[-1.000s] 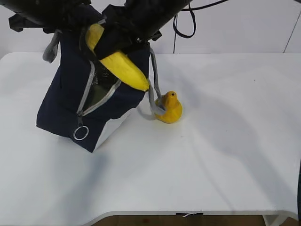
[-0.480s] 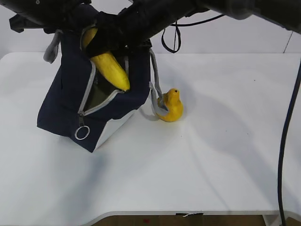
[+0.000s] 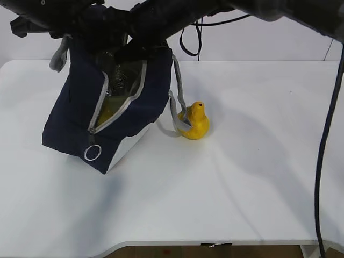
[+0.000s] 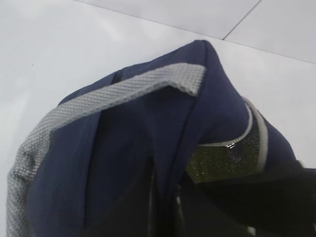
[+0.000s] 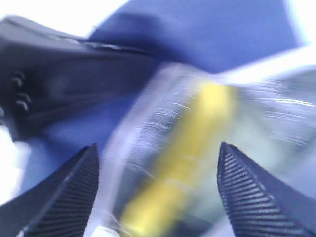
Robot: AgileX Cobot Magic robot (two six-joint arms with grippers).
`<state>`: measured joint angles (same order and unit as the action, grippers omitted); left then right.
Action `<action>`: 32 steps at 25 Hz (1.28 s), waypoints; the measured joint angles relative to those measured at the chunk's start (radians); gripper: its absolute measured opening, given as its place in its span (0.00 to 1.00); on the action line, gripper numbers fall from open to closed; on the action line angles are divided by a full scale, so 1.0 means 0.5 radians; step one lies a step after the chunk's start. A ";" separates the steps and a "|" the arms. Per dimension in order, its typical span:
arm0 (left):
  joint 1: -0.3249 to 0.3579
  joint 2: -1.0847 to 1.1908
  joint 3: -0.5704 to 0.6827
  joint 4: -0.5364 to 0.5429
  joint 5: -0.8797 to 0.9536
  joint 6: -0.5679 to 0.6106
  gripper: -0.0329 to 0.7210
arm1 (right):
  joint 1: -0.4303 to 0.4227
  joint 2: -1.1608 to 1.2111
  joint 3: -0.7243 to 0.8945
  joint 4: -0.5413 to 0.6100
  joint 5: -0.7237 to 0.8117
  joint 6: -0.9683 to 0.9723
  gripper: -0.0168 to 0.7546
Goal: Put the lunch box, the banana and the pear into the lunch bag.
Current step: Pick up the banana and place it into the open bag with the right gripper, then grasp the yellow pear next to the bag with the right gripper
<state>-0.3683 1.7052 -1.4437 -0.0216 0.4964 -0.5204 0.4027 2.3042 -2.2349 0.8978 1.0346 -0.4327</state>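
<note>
The banana (image 5: 185, 148) is seen inside the lunch bag (image 3: 80, 115), lying against the foil lining below the zipper opening; a patch of yellow shows through the opening in the exterior view. The right gripper (image 5: 158, 185) is spread wide above it with nothing between its fingers, judged to mean the fruit has been let go. The bag's top edge by a grey strap handle (image 4: 113, 94) appears to be held up by the left gripper, presumably so the mouth is kept open; its own jaws cannot be made out. The pear (image 3: 194, 121) rests on the desk (image 3: 258, 161), touching the bag's other strap. The lunch box is not visible.
</note>
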 joint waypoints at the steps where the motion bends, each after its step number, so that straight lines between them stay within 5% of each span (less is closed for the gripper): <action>1: 0.000 0.000 0.000 0.000 0.000 0.000 0.04 | -0.004 0.000 -0.044 -0.010 0.039 0.005 0.79; 11: 0.000 0.000 0.000 0.043 0.007 0.000 0.04 | -0.042 0.000 -0.681 -0.858 0.423 0.420 0.78; 17: 0.000 0.000 0.000 0.043 0.016 0.000 0.04 | -0.046 -0.025 -0.713 -1.177 0.442 0.608 0.78; 32: 0.000 0.000 0.000 0.054 0.037 0.000 0.04 | -0.049 -0.444 0.247 -1.501 0.447 0.660 0.77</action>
<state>-0.3683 1.7052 -1.4437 0.0052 0.5148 -0.5204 0.3781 2.0820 -2.1114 0.1471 1.2578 -0.1025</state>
